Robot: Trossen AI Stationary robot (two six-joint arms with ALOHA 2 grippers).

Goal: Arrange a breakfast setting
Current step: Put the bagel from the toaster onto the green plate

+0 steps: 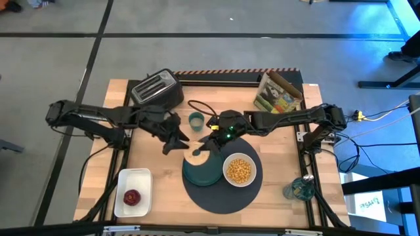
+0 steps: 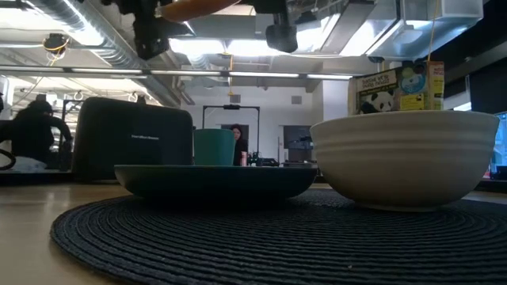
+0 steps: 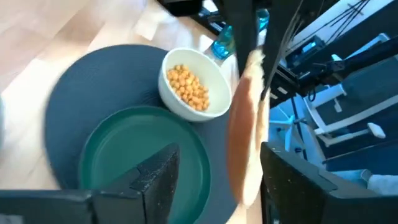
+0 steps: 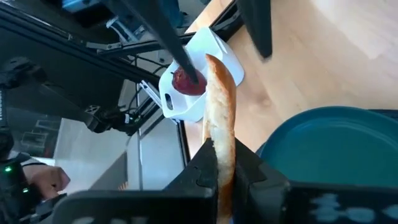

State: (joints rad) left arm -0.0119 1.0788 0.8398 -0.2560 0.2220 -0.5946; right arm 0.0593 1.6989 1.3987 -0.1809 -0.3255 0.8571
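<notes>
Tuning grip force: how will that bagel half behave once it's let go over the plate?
Bagel half stays roughly flat, cut face up, in the shut right gripper, so probably stiff and light. Released roughly flat above the teal plate, it would likely drop flat. Its round outline might let it roll a little if it lands on edge.

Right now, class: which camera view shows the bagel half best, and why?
The right wrist view: the bagel half shows edge-on, clamped in the right gripper. The left wrist view shows it blurred beside the white bowl; the high view a small pale patch over the teal plate; the low view only its underside at the top edge.
</notes>
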